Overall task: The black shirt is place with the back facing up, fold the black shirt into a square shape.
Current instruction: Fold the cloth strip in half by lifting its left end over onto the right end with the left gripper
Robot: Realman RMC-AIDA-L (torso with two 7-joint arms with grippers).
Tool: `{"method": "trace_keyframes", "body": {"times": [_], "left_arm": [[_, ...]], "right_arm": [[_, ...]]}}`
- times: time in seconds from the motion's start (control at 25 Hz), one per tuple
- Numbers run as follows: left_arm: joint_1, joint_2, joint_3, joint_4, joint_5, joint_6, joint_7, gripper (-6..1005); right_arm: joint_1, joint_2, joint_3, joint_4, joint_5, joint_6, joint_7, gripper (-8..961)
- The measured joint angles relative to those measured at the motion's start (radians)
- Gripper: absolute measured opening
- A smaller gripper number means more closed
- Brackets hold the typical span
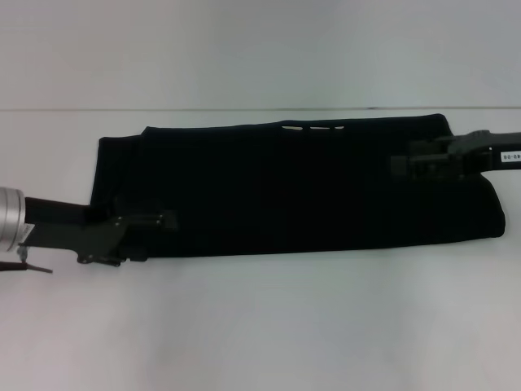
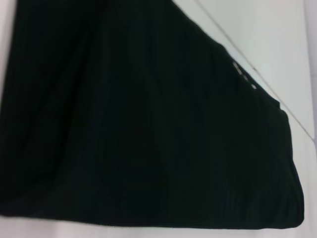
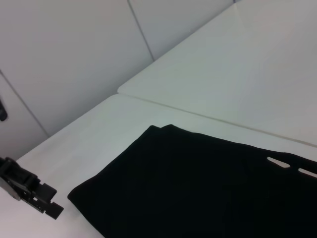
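Note:
The black shirt lies on the white table, folded into a long band running left to right. A few white marks of lettering peek out at its far edge. My left gripper is low over the shirt's near left corner. My right gripper is over the shirt's right end. The shirt fills the left wrist view, with the white marks near its edge. The right wrist view shows the shirt, its white marks and the left gripper farther off.
The white table extends all round the shirt, with a seam line across the far side. A pale wall panel stands beyond the table's left end in the right wrist view.

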State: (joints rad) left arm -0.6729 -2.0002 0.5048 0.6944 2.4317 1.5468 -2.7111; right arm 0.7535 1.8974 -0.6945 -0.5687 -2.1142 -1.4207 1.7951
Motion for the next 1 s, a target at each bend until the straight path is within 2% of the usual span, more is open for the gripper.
{"method": "trace_keyframes", "body": {"times": [0.2,0.4,0.64,1.0], "left_arm": [[0.007,-0.004,-0.009,-0.013,0.024,-0.001,-0.058,879],[0.009,0.002,-0.057,-0.049,0.032,-0.015,-0.062,878],[0.011,0.005,-0.082,-0.052,0.050,-0.052,-0.091,877],[0.008,0.011,-0.095,-0.055,0.082,-0.095,-0.190,884]], "right_arm": [[0.018,0.005,-0.006,-0.006,0.000,-0.003,-0.016,748],[0.031,0.009,-0.006,-0.007,0.004,-0.010,-0.028,751],[0.034,0.016,0.000,-0.011,0.006,-0.015,-0.047,912],[0.037,0.026,0.004,-0.014,0.008,0.029,-0.043,905]]}}
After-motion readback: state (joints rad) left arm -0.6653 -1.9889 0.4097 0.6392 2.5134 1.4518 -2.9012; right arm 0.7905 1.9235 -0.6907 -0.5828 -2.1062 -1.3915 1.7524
